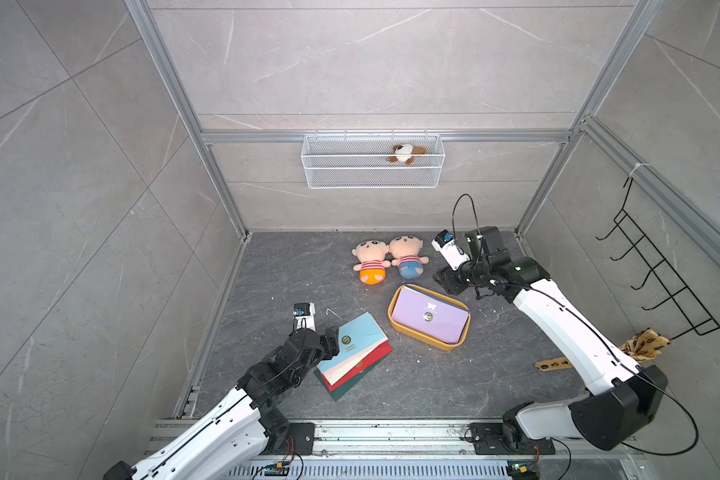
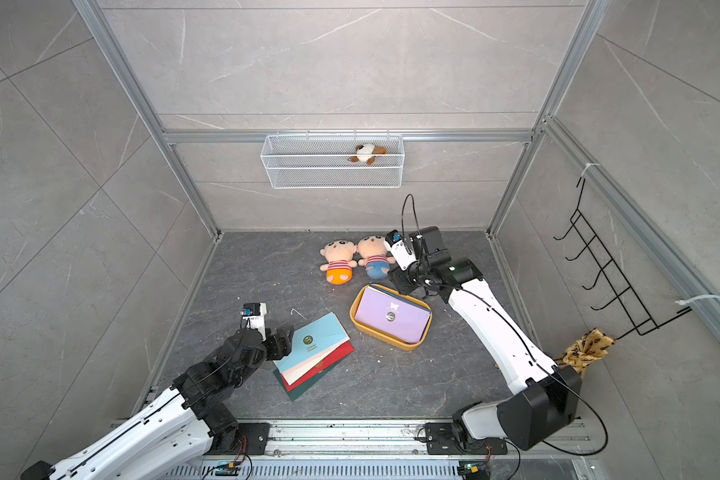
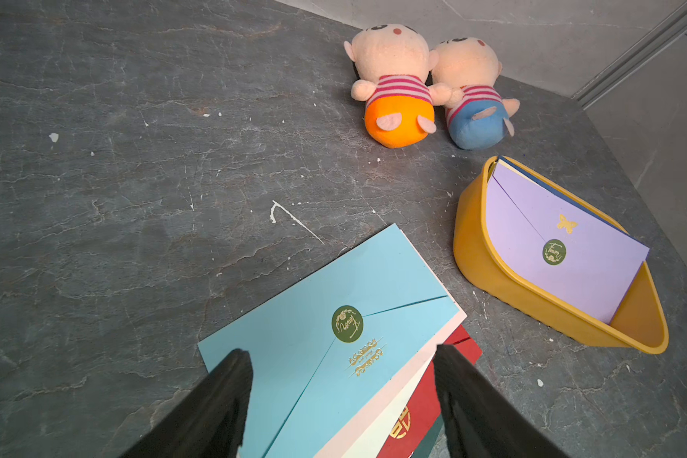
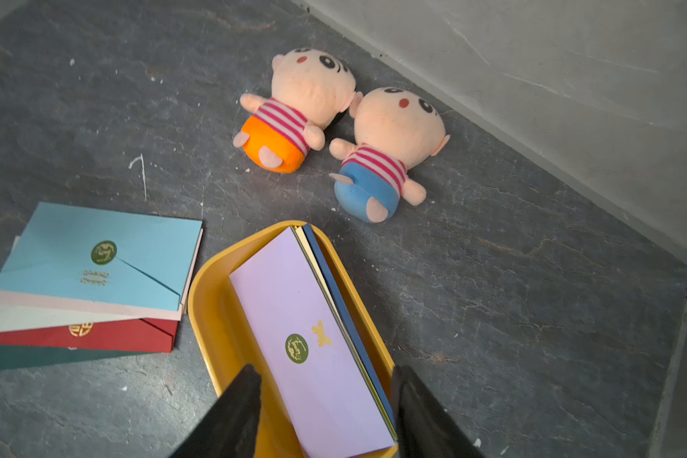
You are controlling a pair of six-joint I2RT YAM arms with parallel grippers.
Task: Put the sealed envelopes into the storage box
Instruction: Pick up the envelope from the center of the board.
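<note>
free: floor [image 1: 292, 270] far-left | blocked: dolls [image 1: 371, 262] (touching) beyond storage box [image 1: 422, 341]

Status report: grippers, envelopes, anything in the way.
Left gripper open over the loose stack, light blue envelope on top. Right gripper open at the storage box, lilac envelope topmost inside. Plush dolls nearby, not blocking.

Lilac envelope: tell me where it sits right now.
In both top views the lilac envelope lies on top inside the yellow box, right of the loose stack, with the two dolls just behind it.
</note>
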